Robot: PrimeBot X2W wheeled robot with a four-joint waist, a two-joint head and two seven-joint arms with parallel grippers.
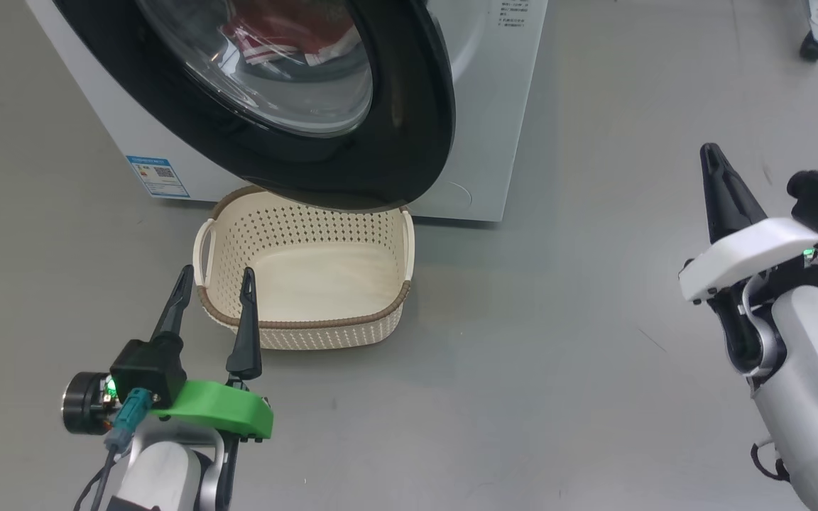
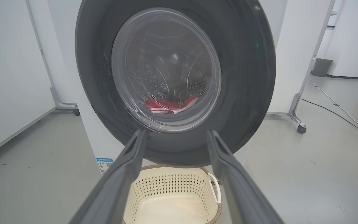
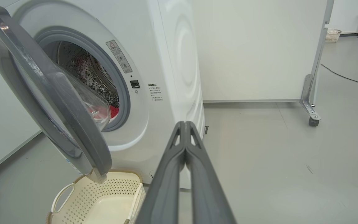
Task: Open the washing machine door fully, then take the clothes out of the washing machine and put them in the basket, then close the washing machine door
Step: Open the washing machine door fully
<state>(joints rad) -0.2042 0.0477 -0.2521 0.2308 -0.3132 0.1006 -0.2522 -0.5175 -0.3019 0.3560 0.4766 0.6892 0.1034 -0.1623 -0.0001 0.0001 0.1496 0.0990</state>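
Head view puts the half-open washing machine door (image 1: 420, 106) straight ahead of the left gripper (image 1: 217, 271), fingers spread and empty; the basket (image 1: 309, 325) sits just past its tips, far rim hidden under the door. That door stands between the gripper and the clothes (image 1: 277, 35), a red blur behind glass inside the washing machine (image 1: 494, 106), top cut off. The right gripper (image 1: 711, 152), clenched on nothing, has a wheeled partition (image 3: 259, 49) and floor cable (image 3: 346, 78) beyond it
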